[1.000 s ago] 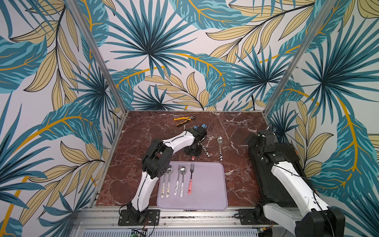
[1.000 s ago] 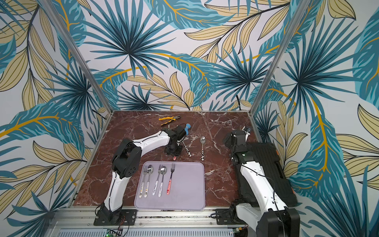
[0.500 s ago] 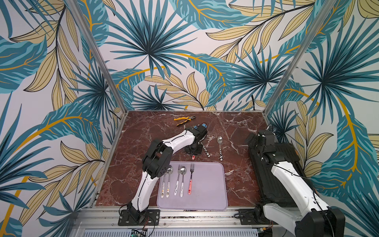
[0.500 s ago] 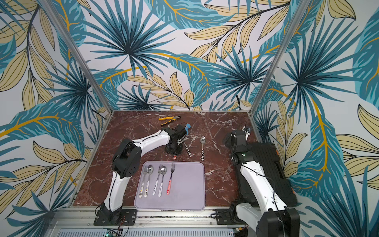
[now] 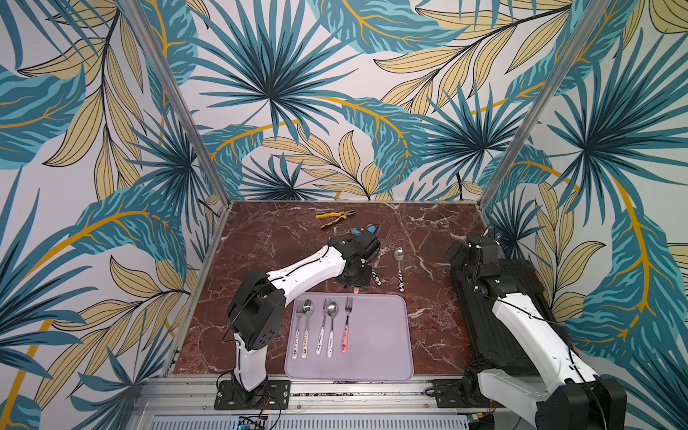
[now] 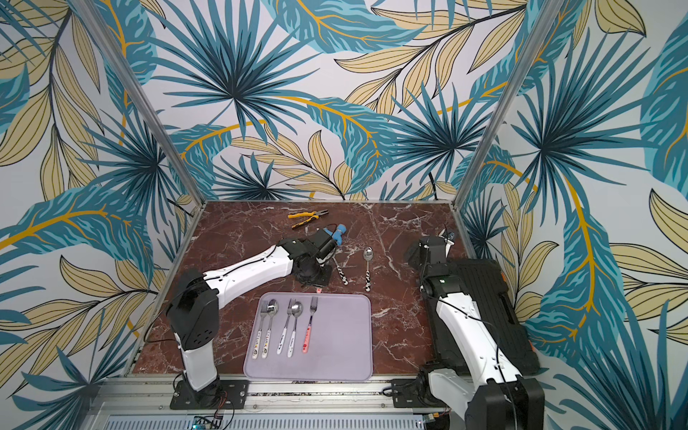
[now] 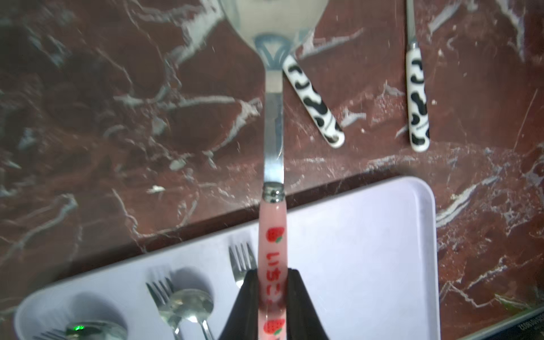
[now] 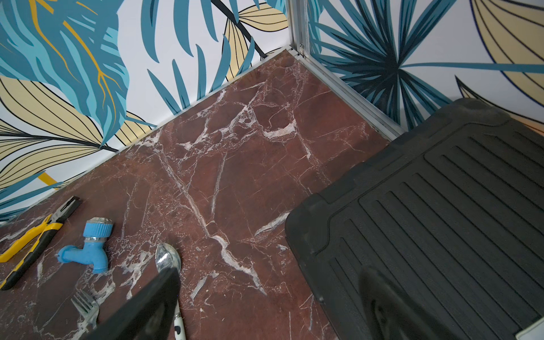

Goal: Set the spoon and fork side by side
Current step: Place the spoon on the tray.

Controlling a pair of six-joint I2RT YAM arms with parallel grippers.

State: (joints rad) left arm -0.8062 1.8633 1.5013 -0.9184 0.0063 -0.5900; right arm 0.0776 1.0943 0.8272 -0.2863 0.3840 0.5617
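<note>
Pink strawberry-handled spoon pinched at handle between left gripper fingers; sits centre of top views, just above tray upper edge. Tray count: three forks, two spoons, lined along its left half. Bare marble, right of gripper: one cow-print fork, one cow-print spoon. Right gripper jaws spread wide.

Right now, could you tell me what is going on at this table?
The left gripper grips the strawberry spoon by its pink handle, just beyond the tray. Its matching strawberry fork lies unpaired on the tray beside two finished pairs. The cow-pattern fork and cow-pattern spoon wait on the table. The right gripper hangs open, idle.
</note>
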